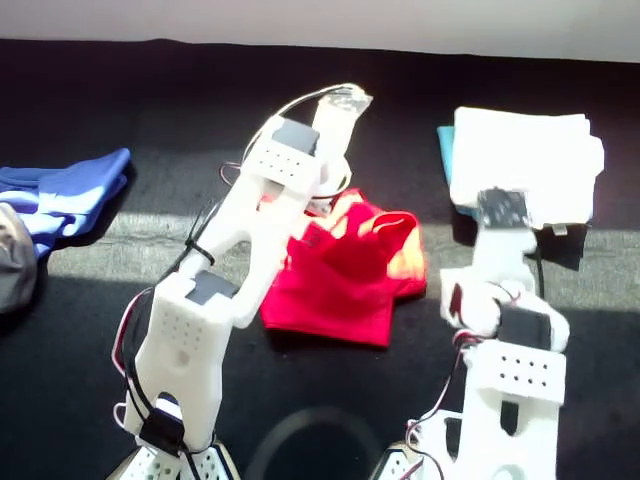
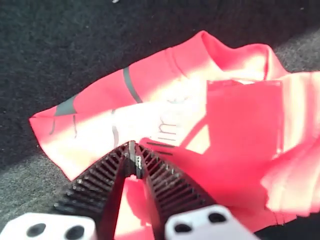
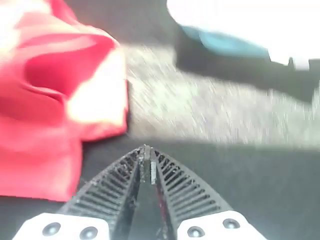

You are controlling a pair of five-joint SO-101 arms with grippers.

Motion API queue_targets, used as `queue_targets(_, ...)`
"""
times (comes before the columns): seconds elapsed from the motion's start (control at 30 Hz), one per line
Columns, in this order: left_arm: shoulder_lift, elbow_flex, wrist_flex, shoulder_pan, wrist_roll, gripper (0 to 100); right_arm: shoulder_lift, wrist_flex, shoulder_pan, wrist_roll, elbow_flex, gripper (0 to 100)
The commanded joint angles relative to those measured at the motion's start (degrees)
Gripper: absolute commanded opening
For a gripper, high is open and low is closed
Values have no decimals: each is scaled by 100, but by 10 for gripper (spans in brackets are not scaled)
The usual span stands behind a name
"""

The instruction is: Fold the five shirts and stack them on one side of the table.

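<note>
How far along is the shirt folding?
Done: a stack on the right side, white on top, teal beneath. In hand: red shirt, partly folded in the middle, left jaws shut over it. Left: blue shirt, crumpled at the left edge.

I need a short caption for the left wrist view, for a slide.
Left gripper, shut, at a partly folded red shirt on the dark table.

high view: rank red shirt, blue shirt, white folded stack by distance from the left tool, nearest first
1. red shirt, right beneath the left tool, mid-table
2. white folded stack, back right
3. blue shirt, far left
</note>
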Motion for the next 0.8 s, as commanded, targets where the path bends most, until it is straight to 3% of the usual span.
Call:
queue_targets(0.0, 92, -31, -141, -224, -9, 10, 743, 251, -857, -35, -1279, 7)
queue_targets(0.23, 356, -31, -237, -673, 0, 10, 2862, 286, -1297, -35, -2545, 175)
queue_targets(0.53, 690, -31, -677, -919, 0, 10, 4488, 479, -2229, -774, -4303, 180)
queue_targets(0.77, 813, -31, -712, -1182, 9, 10, 5859, 470, -1675, -721, -4391, 180)
